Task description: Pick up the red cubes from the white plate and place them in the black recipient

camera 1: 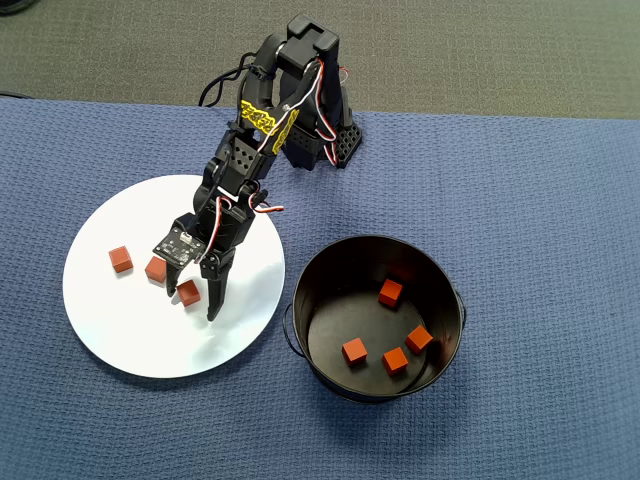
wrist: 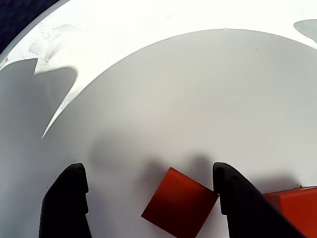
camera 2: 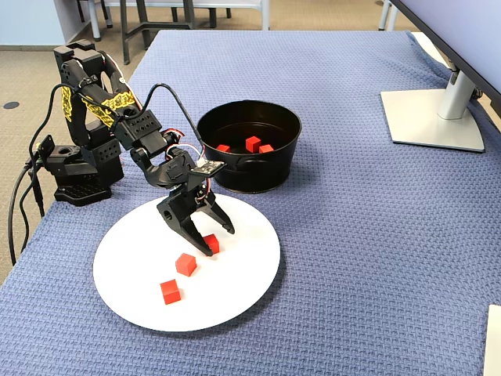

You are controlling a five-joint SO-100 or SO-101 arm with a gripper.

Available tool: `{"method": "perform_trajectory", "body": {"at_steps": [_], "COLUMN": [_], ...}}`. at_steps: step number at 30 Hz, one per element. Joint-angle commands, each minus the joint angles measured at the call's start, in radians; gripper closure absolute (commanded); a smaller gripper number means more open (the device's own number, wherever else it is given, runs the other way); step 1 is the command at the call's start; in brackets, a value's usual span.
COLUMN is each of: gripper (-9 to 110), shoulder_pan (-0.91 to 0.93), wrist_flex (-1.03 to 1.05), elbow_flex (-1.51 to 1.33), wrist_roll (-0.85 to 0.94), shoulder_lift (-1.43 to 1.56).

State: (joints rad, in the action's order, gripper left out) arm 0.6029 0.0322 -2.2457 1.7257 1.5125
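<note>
Red cubes were split between two places at this moment. Four of them [camera 1: 389, 292] lay on the shiny bottom of the black recipient [camera 1: 450, 290], and three [camera 1: 121, 259] stood on the white plate [camera 1: 110, 330], which sat on the blue cloth of the worktop [camera 1: 560, 200] just beside the pot. So I judge the task a little more than half done — three cubes were left to carry over.

The gripper [camera 1: 203, 300] was low over the plate with its jaws open at a middle width, and one cube [wrist: 179, 202] sat between them. It was not yet squeezed; the next move, I think, was to close on it.

Each view gave something different. The overhead view showed all seven cubes at once. The wrist view showed the cube turned diagonally between the fingers [wrist: 69, 198], nearer to the right one as that view shows it, with a second cube [wrist: 297, 210] just behind that finger. The fixed view showed only three cubes [camera 2: 253, 144] inside the pot — its wall hid the fourth.
</note>
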Motion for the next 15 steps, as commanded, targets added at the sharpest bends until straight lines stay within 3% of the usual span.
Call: {"method": "perform_trajectory", "body": {"at_steps": [1,15], "gripper": [76,76], "shoulder_pan": [0.014,0.028], "wrist_flex": [0.009,-0.002], "elbow_flex": [0.011,-0.046], "wrist_roll": [-0.011,-0.003], "shoulder_lift": [0.067,0.095]}}
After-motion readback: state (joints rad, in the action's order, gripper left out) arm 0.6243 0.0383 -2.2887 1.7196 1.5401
